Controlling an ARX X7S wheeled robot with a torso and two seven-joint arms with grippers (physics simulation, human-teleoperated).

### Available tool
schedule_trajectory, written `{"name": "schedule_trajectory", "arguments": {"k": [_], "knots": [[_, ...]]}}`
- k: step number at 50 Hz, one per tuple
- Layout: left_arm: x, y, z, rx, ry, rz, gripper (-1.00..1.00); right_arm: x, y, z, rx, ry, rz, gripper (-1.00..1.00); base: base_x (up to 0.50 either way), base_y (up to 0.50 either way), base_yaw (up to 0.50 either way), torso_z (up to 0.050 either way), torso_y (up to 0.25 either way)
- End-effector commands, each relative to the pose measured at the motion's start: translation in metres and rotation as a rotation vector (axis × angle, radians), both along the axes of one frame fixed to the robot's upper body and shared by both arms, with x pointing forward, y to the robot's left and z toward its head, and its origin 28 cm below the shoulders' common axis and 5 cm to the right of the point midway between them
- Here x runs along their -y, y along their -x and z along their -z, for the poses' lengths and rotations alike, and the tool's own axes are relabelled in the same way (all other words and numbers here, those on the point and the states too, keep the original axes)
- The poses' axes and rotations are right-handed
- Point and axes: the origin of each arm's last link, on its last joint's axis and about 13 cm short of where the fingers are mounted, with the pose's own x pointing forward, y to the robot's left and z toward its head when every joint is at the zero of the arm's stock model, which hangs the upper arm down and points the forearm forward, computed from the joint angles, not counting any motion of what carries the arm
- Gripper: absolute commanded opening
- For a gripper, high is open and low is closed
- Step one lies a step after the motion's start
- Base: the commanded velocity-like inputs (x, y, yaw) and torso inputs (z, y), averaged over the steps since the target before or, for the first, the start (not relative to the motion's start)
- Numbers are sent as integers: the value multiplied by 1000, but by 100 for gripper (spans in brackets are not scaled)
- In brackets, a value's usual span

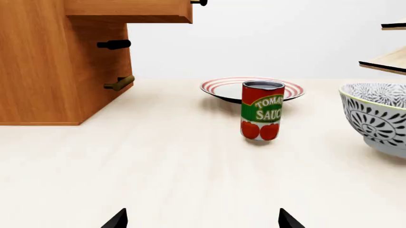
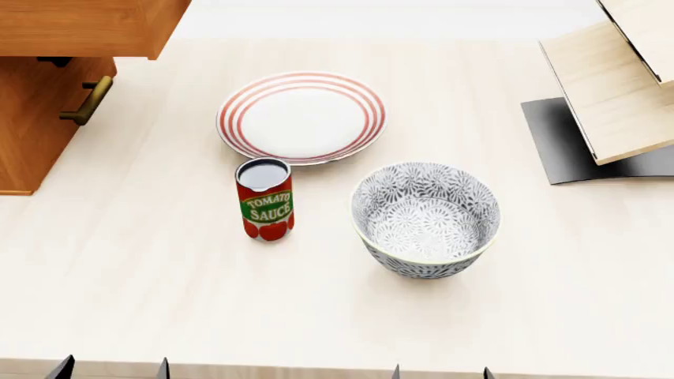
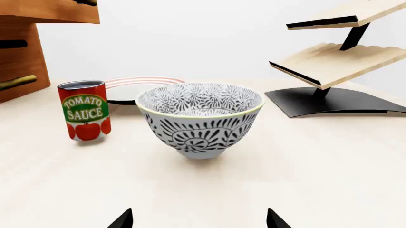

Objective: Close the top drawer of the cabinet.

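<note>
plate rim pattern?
Concentric red rings on white around the plate rim; plain white centre. Head view shows it best.

Bare tabletop (image 2: 137,276) lies open between the left hand (image 2: 110,368) and the cabinet (image 2: 31,126). Ahead of the right hand (image 2: 440,371) the bowl (image 2: 424,219) blocks; the can (image 2: 265,198) stands between both hands' lanes

Only black, pointed fingertips (image 2: 61,368) of each hand show.

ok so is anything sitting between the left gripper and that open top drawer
Nothing visible blocks it. The left gripper faces bare table, and the top drawer juts from the cabinet up off to one side. The tomato sauce can and plate stand clear of that path.
</note>
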Motion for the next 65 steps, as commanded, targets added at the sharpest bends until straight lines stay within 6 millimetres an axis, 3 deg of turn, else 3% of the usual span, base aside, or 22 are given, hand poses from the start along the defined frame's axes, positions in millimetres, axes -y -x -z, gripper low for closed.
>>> {"name": "schedule_trajectory", "arguments": {"k": [1,28,30,41,45,48,55,57,65], "knots": [[0,-1,1,1,-21,0,100,0,0,0,0,0,0,100,0,0,0,0,0],[0,2,-3,5,5,-5,100,5,1,0,-21,-4,35,100,0,0,0,0,0],[-2,0,-21,62,3,-13,100,5,3,-12,11,-9,47,100,0,0,0,0,0],[0,5,-63,196,3,14,100,1,15,-52,139,29,43,100,0,0,0,0,0],[-1,11,-89,283,-16,19,100,-7,20,-70,187,40,10,100,0,0,0,0,0],[-3,20,-115,367,-20,20,100,-11,23,-85,233,16,-25,100,0,0,0,0,0],[-2,37,-153,493,-35,36,100,-15,36,-117,318,9,-49,100,0,0,0,0,0],[0,49,-172,554,-11,60,100,-16,42,-134,357,-39,-62,100,0,0,0,0,0],[1,64,-194,635,-5,86,100,-17,57,-164,440,-70,-72,100,0,0,0,0,0]]}}
